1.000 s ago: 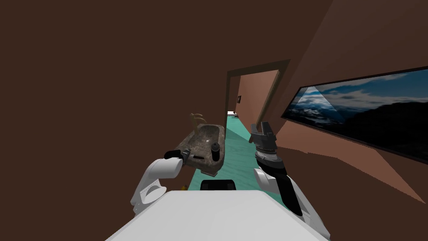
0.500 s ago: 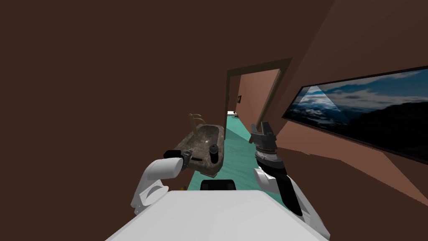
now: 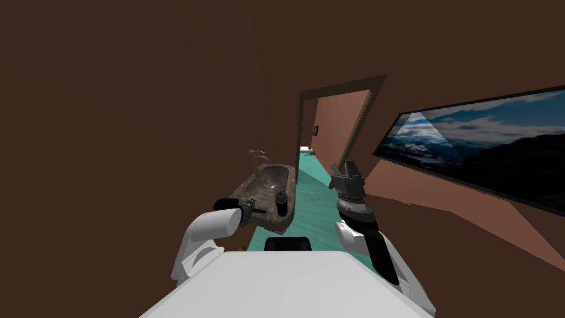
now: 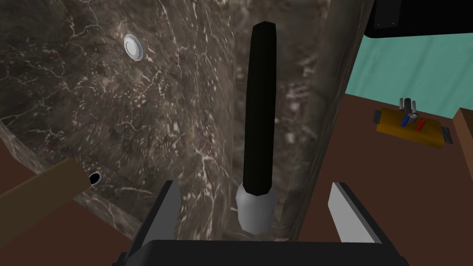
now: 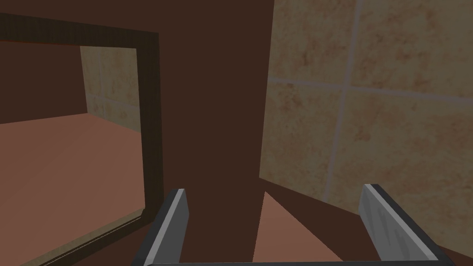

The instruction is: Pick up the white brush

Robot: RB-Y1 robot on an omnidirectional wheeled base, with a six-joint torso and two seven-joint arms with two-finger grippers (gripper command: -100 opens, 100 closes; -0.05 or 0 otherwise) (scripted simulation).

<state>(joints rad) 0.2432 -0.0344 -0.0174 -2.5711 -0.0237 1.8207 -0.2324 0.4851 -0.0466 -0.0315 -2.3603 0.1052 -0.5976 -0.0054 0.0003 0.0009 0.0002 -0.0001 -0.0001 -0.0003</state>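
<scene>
Left arm, pre-grasp check at the sink [image 4: 138, 101].

- Left gripper [image 4: 254, 187]: released, its 2 fingers spread wide, nothing held.
- Brush [image 4: 258, 115]: lies flat on the sink's marbled rim ledge, between the basin and the sink's outer edge, running lengthwise along that rim. We read it as a long black body with 1 pale grey end cap, not white overall. The cap end points at our left hand and sits between the fingers, touching neither.
- Drain [image 4: 133, 47]: in the basin, well apart from the brush.
- Black bottle [image 3: 282, 202]: standing on the sink's rim, near the brush.
- Right gripper [image 5: 272, 194]: released and empty, raised well apart from the sink.

Judgement: the step in hand is the last approach before closing.

To do it well, we should:
1. Keep the brush centred between the fingers.
2. Slide further along it, so the fingers flank the black body rather than only the cap.
3. Stop the tips just above the ledge.
4. Close across the narrow width, then lift straight up from the sink.

Risks: the rounded body may roll toward the basin if 1 finger touches first, and the tips may scrape the stone.
</scene>
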